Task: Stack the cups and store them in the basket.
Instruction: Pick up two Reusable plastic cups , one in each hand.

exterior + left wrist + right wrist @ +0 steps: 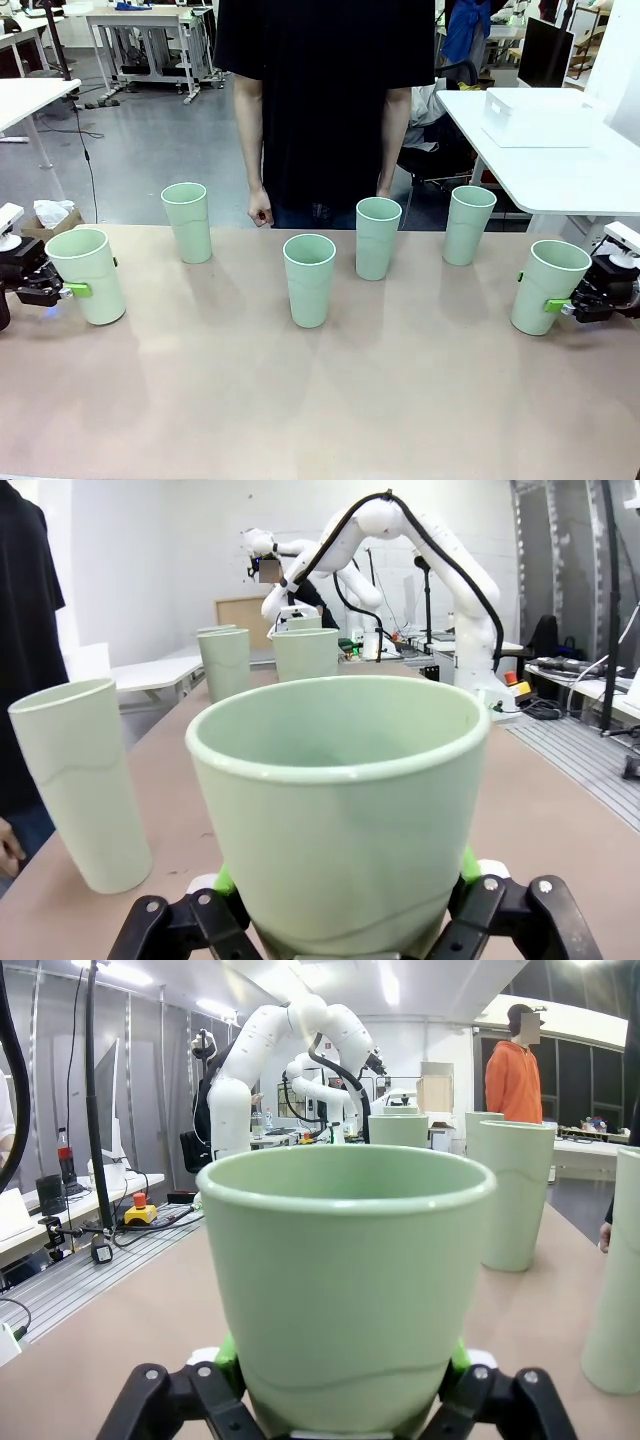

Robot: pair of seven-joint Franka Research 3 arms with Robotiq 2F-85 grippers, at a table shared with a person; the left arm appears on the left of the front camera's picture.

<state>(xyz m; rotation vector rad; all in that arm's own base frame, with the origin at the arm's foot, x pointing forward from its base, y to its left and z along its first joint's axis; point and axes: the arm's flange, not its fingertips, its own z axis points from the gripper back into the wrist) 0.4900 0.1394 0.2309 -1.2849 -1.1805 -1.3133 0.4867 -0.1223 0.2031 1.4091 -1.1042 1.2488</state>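
Here, my black, green-padded left gripper [95,278] clamps one tall pale mint-green plastic tumbler [85,252] at the beige table [320,400] end; the right gripper [540,292] clamps a second tumbler [552,265]; four more tumblers [309,280] stand between; I'd lift straight up, hold the tumbler upright and centre it over a neighbour's rim before lowering.

Bright, even overhead light fills the room. The cups [309,280] cast only faint, soft shadows on the matte table [320,400]. In the right wrist view ceiling strips [218,1007] flare white; both wrist views bow straight lines near their edges.
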